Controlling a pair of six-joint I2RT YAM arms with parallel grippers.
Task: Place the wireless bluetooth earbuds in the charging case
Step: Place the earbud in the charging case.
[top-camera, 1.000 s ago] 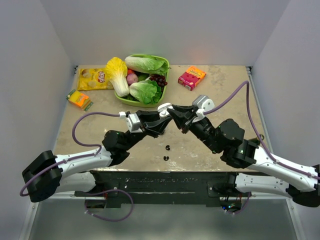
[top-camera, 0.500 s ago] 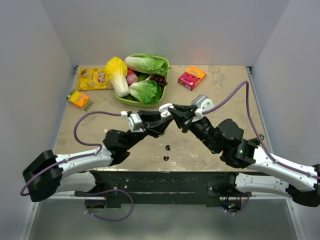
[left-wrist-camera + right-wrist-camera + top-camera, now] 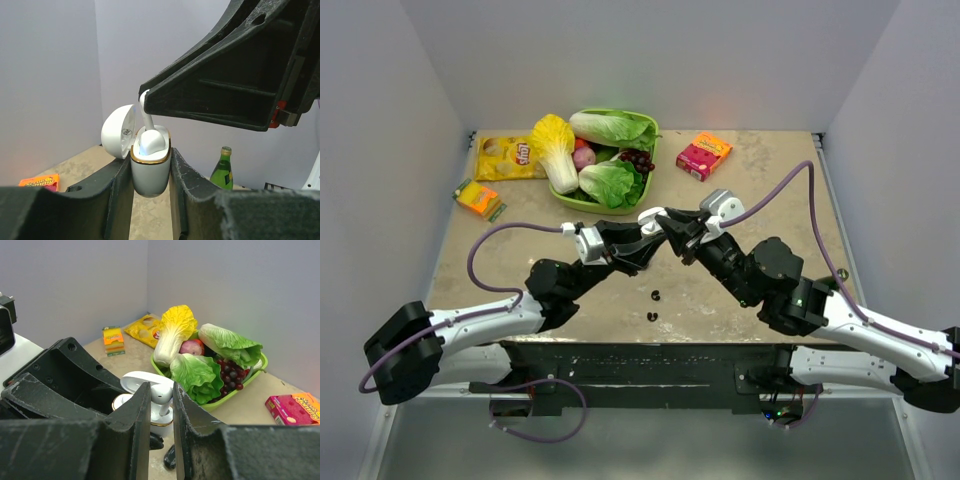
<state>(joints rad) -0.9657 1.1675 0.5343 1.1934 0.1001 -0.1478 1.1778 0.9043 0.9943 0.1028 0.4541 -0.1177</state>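
My left gripper [image 3: 150, 167] is shut on the white charging case [image 3: 150, 175] and holds it upright above the table, lid [image 3: 119, 132] open to the left. One white earbud [image 3: 152, 141] sits in the case. My right gripper [image 3: 161, 395] is shut on a second white stemmed earbud [image 3: 161, 391] just above the case [image 3: 162, 419], its stem pointing down into the opening. From the top view the two grippers meet at the case [image 3: 650, 216] mid-table. Two tiny black buds [image 3: 655, 295] [image 3: 651, 316] lie on the table below.
A green basket [image 3: 568, 198] of lettuce, cabbage and grapes stands behind the grippers. A pink box [image 3: 704, 155] lies at the back right, a yellow chip bag [image 3: 505, 157] and a small orange pack [image 3: 478, 198] at the back left. A green bottle [image 3: 221, 170] shows in the left wrist view.
My right gripper has shifted slightly left with the earbud, closer over the case. My left gripper holds the case almost still.
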